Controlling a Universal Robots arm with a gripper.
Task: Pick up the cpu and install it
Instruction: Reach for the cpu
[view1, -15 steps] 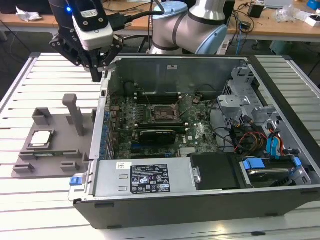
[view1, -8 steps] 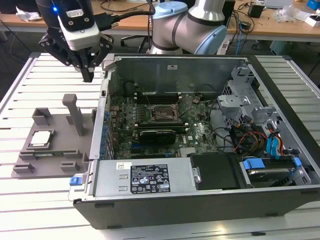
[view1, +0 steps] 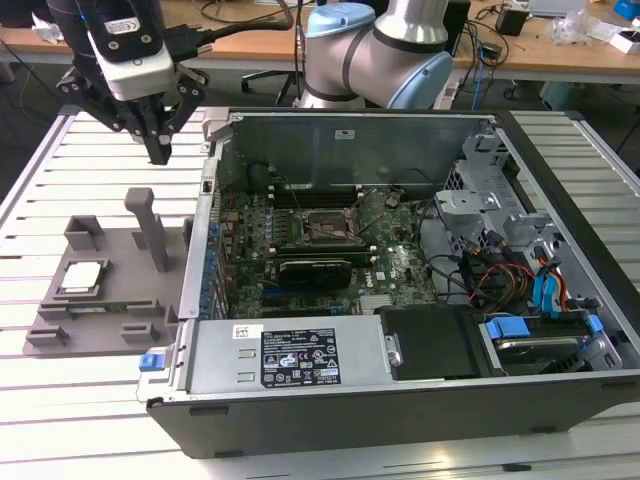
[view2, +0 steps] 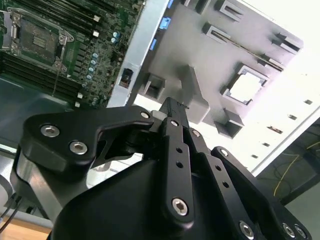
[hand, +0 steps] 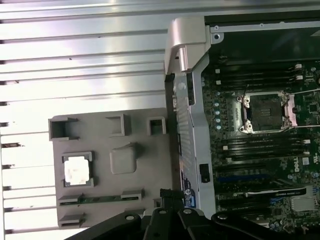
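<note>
The cpu, a small silvery square chip, lies in a recess of the grey fixture tray on the slatted table, at the exterior view's left. It also shows in both wrist views as the cpu. My gripper hangs high above the tray's far edge, behind the upright post, and stands shut with nothing held. Its black fingers meet at one tip. Inside the open computer case the motherboard socket sits open and holds nothing.
The open computer case takes up the middle and the exterior view's right, its metal side wall right beside the tray. Cables, drive bays and a dark card lie inside. The arm's base stands behind the case.
</note>
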